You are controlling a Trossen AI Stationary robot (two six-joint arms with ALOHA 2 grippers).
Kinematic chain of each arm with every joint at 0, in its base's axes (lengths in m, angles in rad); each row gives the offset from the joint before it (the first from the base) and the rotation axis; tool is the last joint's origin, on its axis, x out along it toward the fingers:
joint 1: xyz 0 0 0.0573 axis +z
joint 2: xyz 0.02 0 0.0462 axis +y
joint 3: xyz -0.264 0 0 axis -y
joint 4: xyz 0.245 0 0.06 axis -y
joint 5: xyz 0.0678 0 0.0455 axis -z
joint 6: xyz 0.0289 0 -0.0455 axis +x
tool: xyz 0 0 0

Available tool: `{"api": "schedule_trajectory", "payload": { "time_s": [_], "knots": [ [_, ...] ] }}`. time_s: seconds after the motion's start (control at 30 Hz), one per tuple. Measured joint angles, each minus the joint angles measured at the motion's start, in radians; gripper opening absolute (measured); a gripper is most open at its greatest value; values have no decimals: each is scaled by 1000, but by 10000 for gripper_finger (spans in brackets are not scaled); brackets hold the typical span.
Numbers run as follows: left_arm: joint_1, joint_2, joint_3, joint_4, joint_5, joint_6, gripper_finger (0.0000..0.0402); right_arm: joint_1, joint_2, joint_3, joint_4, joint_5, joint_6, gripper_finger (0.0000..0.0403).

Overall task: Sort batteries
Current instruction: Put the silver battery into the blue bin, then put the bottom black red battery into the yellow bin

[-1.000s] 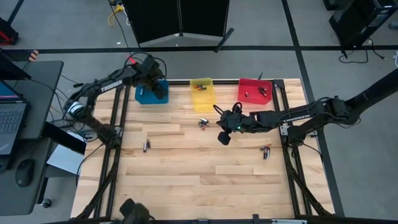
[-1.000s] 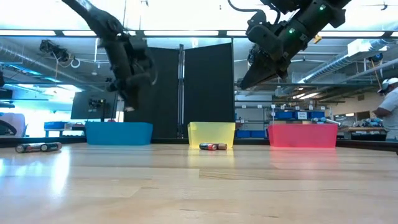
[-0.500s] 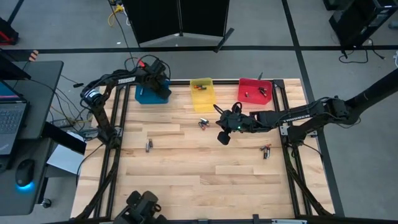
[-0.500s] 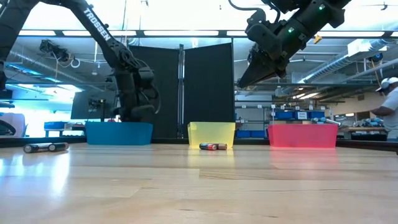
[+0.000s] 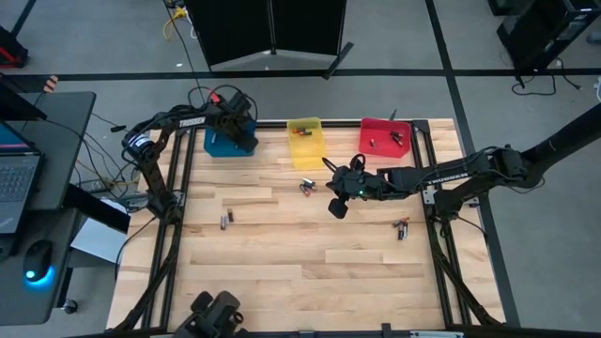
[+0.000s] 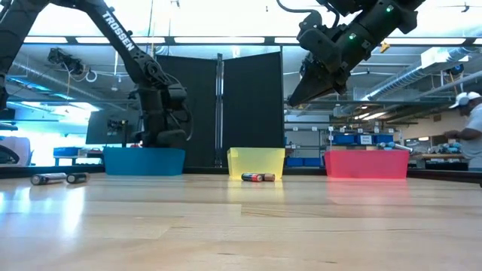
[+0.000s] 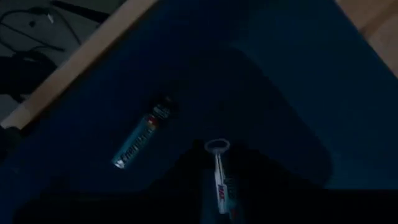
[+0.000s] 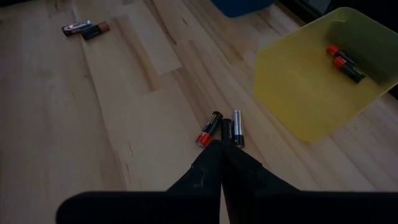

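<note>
My left gripper (image 5: 241, 130) reaches down into the blue bin (image 6: 143, 160) at the table's far left. In the left wrist view one battery (image 7: 140, 134) lies on the bin floor. Another battery (image 7: 219, 177) shows right in front of the gripper, and I cannot tell whether it is held. My right gripper (image 8: 221, 152) is shut and hangs high above three batteries (image 5: 306, 185) lying on the wood near the yellow bin (image 5: 306, 139). Two batteries (image 5: 223, 219) lie at the left and three batteries (image 5: 402, 226) at the right.
The yellow bin holds two red-tipped batteries (image 8: 342, 61). The red bin (image 5: 385, 136) at the far right holds a few more. Bare wood fills the near half of the table. A person (image 6: 471, 128) stands in the room beyond the table.
My left gripper has come down from above the blue bin into it, tipping more steeply downward, and has then stayed there. My right gripper has kept still.
</note>
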Motion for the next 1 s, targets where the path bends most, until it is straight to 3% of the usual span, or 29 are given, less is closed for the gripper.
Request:
{"api": "schedule_trajectory", "payload": {
  "time_s": [0.27, 0.6, 0.77, 1.0],
  "knots": [
    [-29, -31, 4, 7, -18, 25, 114, 0, 0, 0, 0, 0, 0, 29],
    [-106, -219, -25, 46, -102, 29, 116, 9, -44, 0, -79, -4, -62, 49],
    [-188, -354, -136, 216, -102, 23, 117, 44, -81, 0, -216, -13, -44, 67],
    [-379, -526, -383, 530, -86, -3, 117, 145, -81, 0, -442, -53, 92, 99]
  ]
}}
